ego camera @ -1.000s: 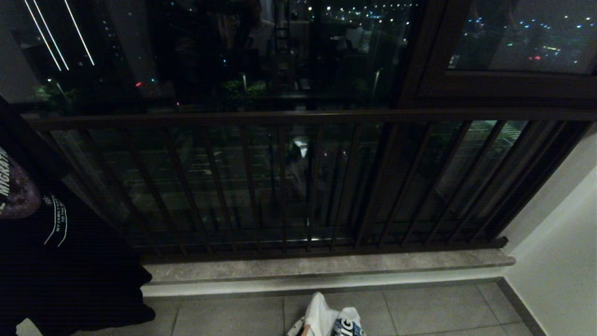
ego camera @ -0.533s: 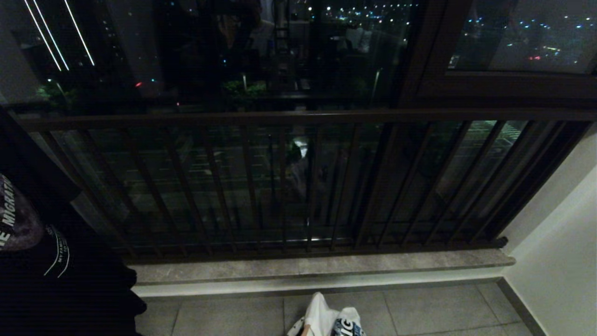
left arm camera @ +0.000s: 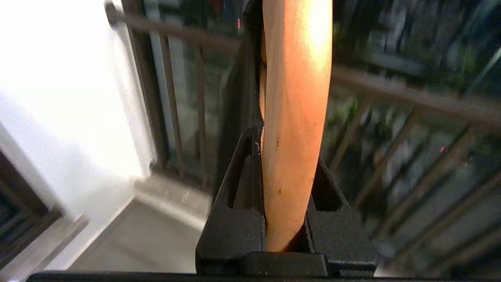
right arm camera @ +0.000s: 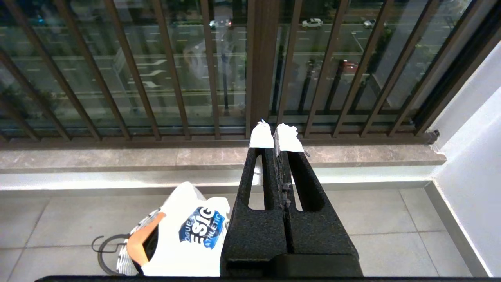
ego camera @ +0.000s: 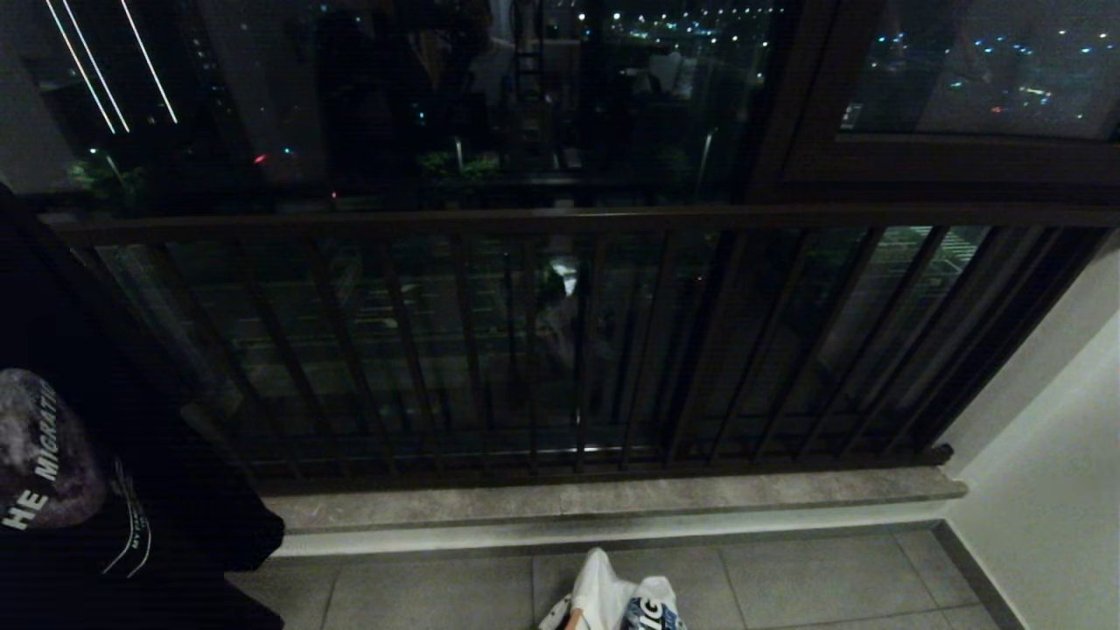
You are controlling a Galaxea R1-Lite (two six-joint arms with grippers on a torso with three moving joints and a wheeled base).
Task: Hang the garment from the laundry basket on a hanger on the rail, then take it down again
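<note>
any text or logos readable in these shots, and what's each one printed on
"HE MIGRATI", cut off at both ends: white letters on the black T-shirt at the left edge of the head view.
Small curved white lines of print below it on the same shirt: too small to read.
"SIG" large, with "ATHLETIC" under it, on a blue patch: on the white garment on the floor; the small word above is partly cut off.
Nothing else legible.

Readable print, two garments

Black shirt (ego camera: 105, 490) at my left: white "HE MIGRATI", cut off; smaller arc lettering unreadable. White shirt (right arm camera: 188, 239) below: blue badge, "SIG" and "ATHLETIC", partly hidden.
</note>
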